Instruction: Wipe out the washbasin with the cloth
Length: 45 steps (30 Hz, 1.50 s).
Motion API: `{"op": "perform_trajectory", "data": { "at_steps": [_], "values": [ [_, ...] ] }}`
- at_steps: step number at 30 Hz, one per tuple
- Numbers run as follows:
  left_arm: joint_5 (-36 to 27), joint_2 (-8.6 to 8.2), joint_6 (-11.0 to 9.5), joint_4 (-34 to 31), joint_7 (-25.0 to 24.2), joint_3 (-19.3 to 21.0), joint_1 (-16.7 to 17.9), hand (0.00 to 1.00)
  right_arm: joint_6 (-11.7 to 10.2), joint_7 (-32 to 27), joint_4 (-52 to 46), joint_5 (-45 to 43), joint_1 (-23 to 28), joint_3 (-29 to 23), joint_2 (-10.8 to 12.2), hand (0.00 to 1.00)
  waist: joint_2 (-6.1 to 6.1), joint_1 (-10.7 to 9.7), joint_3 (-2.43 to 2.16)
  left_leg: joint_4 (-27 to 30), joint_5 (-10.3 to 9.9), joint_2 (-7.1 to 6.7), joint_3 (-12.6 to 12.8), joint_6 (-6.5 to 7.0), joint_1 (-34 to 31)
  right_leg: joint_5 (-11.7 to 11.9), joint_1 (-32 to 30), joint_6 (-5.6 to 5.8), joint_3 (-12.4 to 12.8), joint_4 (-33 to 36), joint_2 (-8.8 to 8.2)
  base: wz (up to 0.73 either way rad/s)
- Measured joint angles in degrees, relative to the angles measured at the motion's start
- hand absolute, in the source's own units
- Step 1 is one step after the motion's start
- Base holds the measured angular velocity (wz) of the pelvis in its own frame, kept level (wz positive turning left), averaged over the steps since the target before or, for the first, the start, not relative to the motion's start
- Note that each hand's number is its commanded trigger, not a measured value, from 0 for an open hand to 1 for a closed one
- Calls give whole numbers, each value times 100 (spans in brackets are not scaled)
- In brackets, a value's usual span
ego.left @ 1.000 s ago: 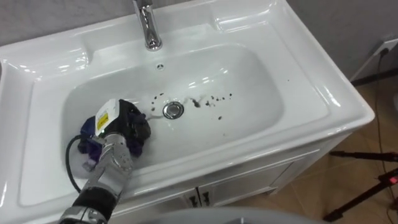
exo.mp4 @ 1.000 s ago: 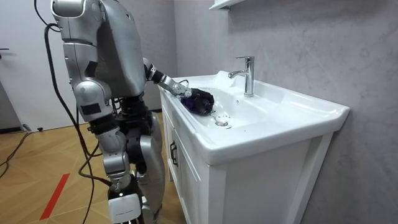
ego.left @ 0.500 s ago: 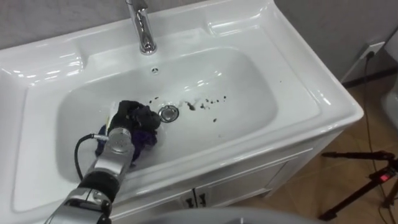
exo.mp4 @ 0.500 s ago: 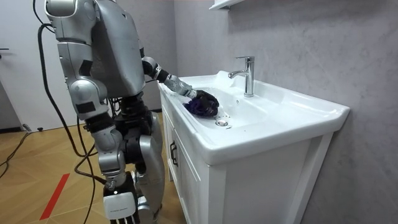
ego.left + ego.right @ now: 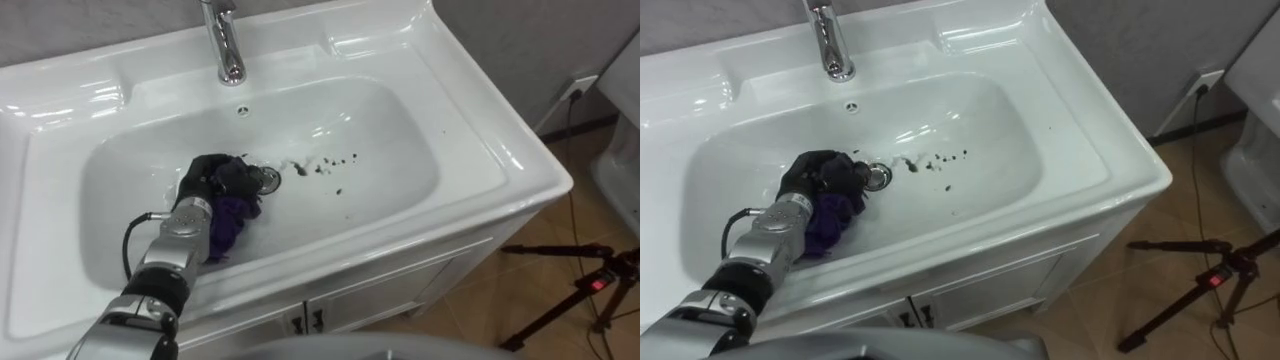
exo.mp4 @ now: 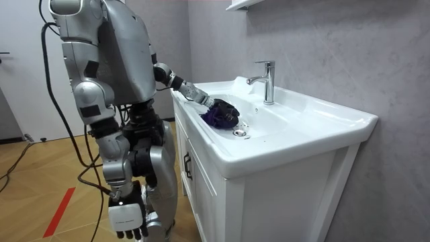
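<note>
- Presently, the right hand (image 6: 126,216) is seen hanging with relaxed fingers beside the cabinet (image 6: 201,188) (idle, and holding nothing).
- A tripod (image 5: 575,290) is seen on the floor off the basin's front right corner, well apart from the work and not judged to be in the way.
- The purple cloth (image 5: 232,218) is bunched on the floor of the basin (image 5: 400,130) toward its front left, clenched under the left hand (image 5: 212,180), whose fingers are curled round it.
- The drain (image 5: 268,178) lies just beside the fingertips. A fold could be snagged on its rim if the stroke is carried straight across, and the wad could be pulled from the grasp.
- The dark specks (image 5: 322,166) are scattered just right of the drain, toward the basin's middle. They could be smeared rather than lifted if the cloth is dragged while so tightly bunched, or pushed into the drain.
- The slope at the basin's right edge is judged to call for a long reach, so pressure could be lost there.
- The faucet (image 5: 222,40) stands at the back edge, above the overflow hole (image 5: 241,110). It could be knocked by the hand on a rearward pass.
</note>
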Motion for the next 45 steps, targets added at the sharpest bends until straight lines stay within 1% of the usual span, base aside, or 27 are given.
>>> {"op": "perform_trajectory", "data": {
  "at_steps": [2,4,5,7,8,11,13,15,16,17,18,19,21,22,23,24,27,28,29,30,31,32,33,35,38,43,45],
  "values": [
    [0,-10,14,0,-15,-2,-5,100,27,26,48,19,-2,1,2,0,-24,2,-3,0,-6,0,50,9,18,11,0,7,43,0,4,-9],
    [-1,21,51,5,-48,-2,-34,100,66,46,91,141,0,1,14,0,-73,-9,-2,7,-7,3,138,11,23,32,-7,10,59,0,3,-11],
    [-1,34,87,10,-78,2,-85,100,71,56,110,159,0,4,31,0,-117,-11,13,22,-7,6,166,11,25,47,-20,13,115,0,13,-13],
    [3,38,133,31,-145,86,-157,100,72,91,116,159,1,7,52,0,-181,-1,24,59,-17,21,261,23,12,81,-44,14,175,-2,28,-20],
    [6,32,168,72,-185,154,-226,100,75,114,118,169,4,7,52,0,-199,10,31,101,-83,60,296,39,1,97,-59,18,251,-10,79,-24],
    [-4,19,256,102,-340,220,-358,100,76,116,108,200,50,15,65,0,-247,4,32,135,-183,105,358,57,-33,155,-120,28,298,-9,134,-17],
    [-81,11,327,81,-422,223,-433,100,79,149,108,224,93,12,67,0,-259,4,27,156,-234,127,412,72,-113,205,-184,36,330,-20,154,-15],
    [-236,18,355,81,-484,221,-483,100,104,241,114,232,125,13,68,0,-233,-34,12,275,-299,173,432,69,-224,278,-223,38,379,-105,189,-14],
    [-260,21,402,82,-519,219,-556,100,112,265,153,301,114,13,68,0,-258,-96,-14,371,-340,196,429,76,-317,309,-256,37,374,-133,196,-4],
    [-281,12,465,82,-536,212,-639,100,112,280,186,402,120,12,67,0,-254,-165,-17,438,-364,212,435,81,-391,342,-293,37,369,-170,200,0],
    [-283,-2,478,82,-540,206,-674,100,106,284,196,431,118,14,67,0,-256,-193,-18,468,-372,220,436,85,-410,359,-315,36,366,-183,200,0],
    [-283,-38,482,81,-540,173,-747,100,86,288,206,477,116,15,68,0,-254,-289,-18,559,-405,252,437,93,-503,401,-340,39,354,-192,206,-7],
    [-282,-82,495,81,-543,90,-853,100,29,280,240,543,117,15,68,0,-253,-357,-16,686,-457,278,456,89,-581,415,-357,38,367,-187,221,-10],
    [-270,-133,495,75,-559,32,-920,100,-17,272,257,579,119,15,66,0,-244,-410,-9,755,-513,312,497,92,-600,416,-399,38,396,-177,245,-23],
    [-239,-181,496,73,-561,33,-988,100,-40,261,261,602,100,13,67,0,-228,-417,-10,805,-576,358,588,76,-615,416,-436,37,479,-141,291,-37],
    [-205,-192,496,73,-565,33,-1043,100,-64,262,268,601,84,11,67,0,-226,-455,10,861,-612,395,639,62,-622,417,-442,35,552,-99,329,-37],
    [-125,-202,496,66,-650,31,-1108,100,-158,234,268,626,90,14,69,0,-221,-500,15,929,-701,469,739,34,-615,422,-440,27,619,-96,395,-23],
    [43,-202,496,26,-723,34,-1125,100,-193,239,282,625,106,1,69,0,-244,-573,14,943,-709,477,736,28,-617,423,-444,26,617,-96,402,-4],
    [178,-178,496,-45,-768,35,-1140,100,-208,240,285,626,113,-3,69,0,-269,-622,26,948,-710,479,736,27,-628,422,-458,26,617,-98,403,-3],
    [249,-172,496,-123,-775,37,-1158,100,-210,240,285,626,134,-1,69,0,-285,-642,17,961,-712,476,735,27,-671,425,-524,23,618,-94,400,-3],
    [256,-174,496,-132,-779,36,-1194,100,-211,240,284,626,146,-1,69,0,-300,-642,15,978,-712,477,734,27,-692,428,-540,18,618,-95,398,-4],
    [277,-172,496,-131,-783,36,-1256,100,-210,242,287,625,164,-1,69,0,-338,-634,37,1004,-712,478,734,29,-715,429,-556,16,624,-97,398,0],
    [282,-159,496,-131,-784,35,-1288,100,-210,244,286,624,202,0,70,0,-370,-633,34,1011,-713,478,735,29,-727,429,-580,16,628,-96,399,0],
    [288,-144,496,-132,-786,35,-1320,100,-211,243,299,617,231,-1,69,0,-406,-640,10,1024,-713,478,734,30,-763,429,-630,16,642,-100,402,0],
    [290,-94,497,-132,-790,42,-1352,100,-212,239,308,618,286,-4,69,0,-439,-652,-4,1049,-719,481,734,38,-783,431,-625,16,652,-101,403,-2],
    [289,-73,499,-144,-791,46,-1363,100,-211,237,295,625,336,-6,70,0,-437,-643,-4,1102,-766,504,734,40,-788,431,-624,17,663,-103,419,0],
    [277,-35,507,-157,-791,46,-1364,100,-209,234,296,625,348,-8,69,0,-439,-648,-5,1115,-786,519,733,33,-785,431,-627,16,663,-100,432,0]
  ]
}}
